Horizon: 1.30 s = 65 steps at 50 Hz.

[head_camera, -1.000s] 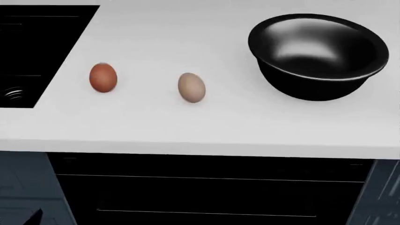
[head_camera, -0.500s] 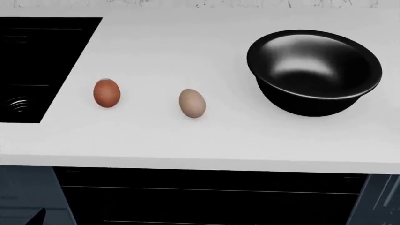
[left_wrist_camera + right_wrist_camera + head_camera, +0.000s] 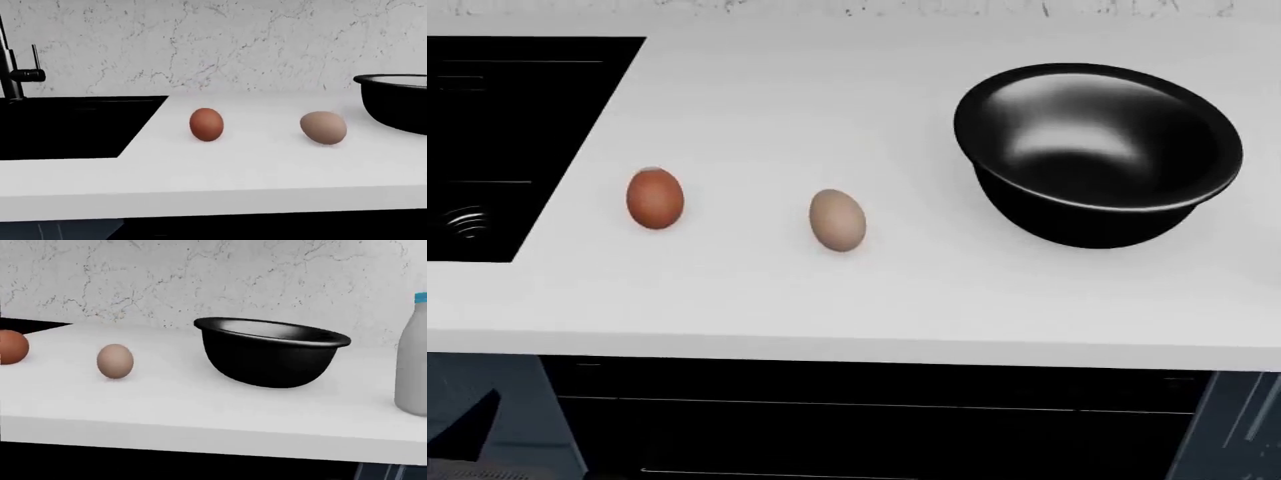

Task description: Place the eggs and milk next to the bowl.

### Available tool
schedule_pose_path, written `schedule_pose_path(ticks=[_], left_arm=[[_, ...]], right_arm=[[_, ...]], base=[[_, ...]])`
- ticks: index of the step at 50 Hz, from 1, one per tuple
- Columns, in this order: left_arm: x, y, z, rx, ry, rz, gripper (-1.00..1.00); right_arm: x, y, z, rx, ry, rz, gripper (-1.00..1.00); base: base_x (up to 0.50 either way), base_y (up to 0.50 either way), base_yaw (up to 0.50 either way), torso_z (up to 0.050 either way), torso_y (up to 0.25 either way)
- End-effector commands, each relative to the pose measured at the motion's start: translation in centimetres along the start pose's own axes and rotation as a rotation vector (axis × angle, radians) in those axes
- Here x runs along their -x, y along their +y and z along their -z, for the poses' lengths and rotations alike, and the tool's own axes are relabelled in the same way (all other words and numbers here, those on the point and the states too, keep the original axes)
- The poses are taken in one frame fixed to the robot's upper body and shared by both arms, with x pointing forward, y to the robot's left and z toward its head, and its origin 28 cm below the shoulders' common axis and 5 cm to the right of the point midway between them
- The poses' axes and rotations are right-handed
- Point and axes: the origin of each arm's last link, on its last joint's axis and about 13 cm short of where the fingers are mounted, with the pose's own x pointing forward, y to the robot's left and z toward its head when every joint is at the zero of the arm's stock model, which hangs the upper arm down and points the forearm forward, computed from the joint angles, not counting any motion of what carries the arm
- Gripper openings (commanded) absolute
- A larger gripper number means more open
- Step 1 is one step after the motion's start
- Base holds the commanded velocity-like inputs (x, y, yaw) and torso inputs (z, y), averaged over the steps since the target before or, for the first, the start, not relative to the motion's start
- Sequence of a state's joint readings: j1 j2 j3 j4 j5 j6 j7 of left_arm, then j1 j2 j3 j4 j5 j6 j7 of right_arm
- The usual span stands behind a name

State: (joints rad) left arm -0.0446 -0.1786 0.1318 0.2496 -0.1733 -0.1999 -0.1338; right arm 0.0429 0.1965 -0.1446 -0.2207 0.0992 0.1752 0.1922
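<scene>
While only the tip of a gripper shows, both eggs (image 3: 747, 209) lie apart from the bowl (image 3: 1097, 150)

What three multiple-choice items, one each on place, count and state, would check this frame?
1. Which egg lies nearer the bowl?
A. tan egg
B. brown egg
C. neither, both touch it

2. How many eggs are on the counter?
A. one
B. two
C. three

3. How does the milk stand?
A. on its side
B. inside the bowl
C. upright on the counter

Key: 1 A, the tan egg sits between the brown egg and the bowl; 2 B, the head view shows two; 3 C, the right wrist view shows it standing beyond the bowl.
</scene>
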Motion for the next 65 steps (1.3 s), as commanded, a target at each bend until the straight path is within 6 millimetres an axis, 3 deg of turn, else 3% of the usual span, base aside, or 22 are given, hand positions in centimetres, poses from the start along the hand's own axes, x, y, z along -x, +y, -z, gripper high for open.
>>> schedule_pose_path(ticks=[1, 11, 23, 32, 65], left_arm=[[-2.2, 2.0, -5.0, -0.010, -0.108, 0.002, 1.00], [-4.1, 3.3, -10.4, -0.031, -0.204, -0.020, 1.00], [-5.4, 4.3, -14.1, -0.038, -0.249, -0.045, 1.00], [-5.3, 4.4, -14.4, -0.025, -0.269, -0.052, 1.00], [-5.4, 4.0, -12.7, -0.045, -0.274, -0.021, 1.00]], right_arm=[[-1.2, -3.2, -5.8, 0.077, -0.129, 0.055, 1.00], [-1.7, -6.0, -11.3, 0.139, -0.227, 0.095, 1.00], [-1.9, -8.0, -15.7, 0.171, -0.300, 0.139, 1.00], [-1.9, -8.0, -15.8, 0.164, -0.304, 0.141, 1.00], [-2.0, -7.6, -14.8, 0.186, -0.270, 0.108, 1.00]], base=[[0.00, 0.00, 0.00, 0.000, 0.000], [0.00, 0.00, 0.00, 0.000, 0.000], [0.00, 0.00, 0.00, 0.000, 0.000], [0.00, 0.00, 0.00, 0.000, 0.000], [0.00, -0.48, 0.00, 0.000, 0.000]])
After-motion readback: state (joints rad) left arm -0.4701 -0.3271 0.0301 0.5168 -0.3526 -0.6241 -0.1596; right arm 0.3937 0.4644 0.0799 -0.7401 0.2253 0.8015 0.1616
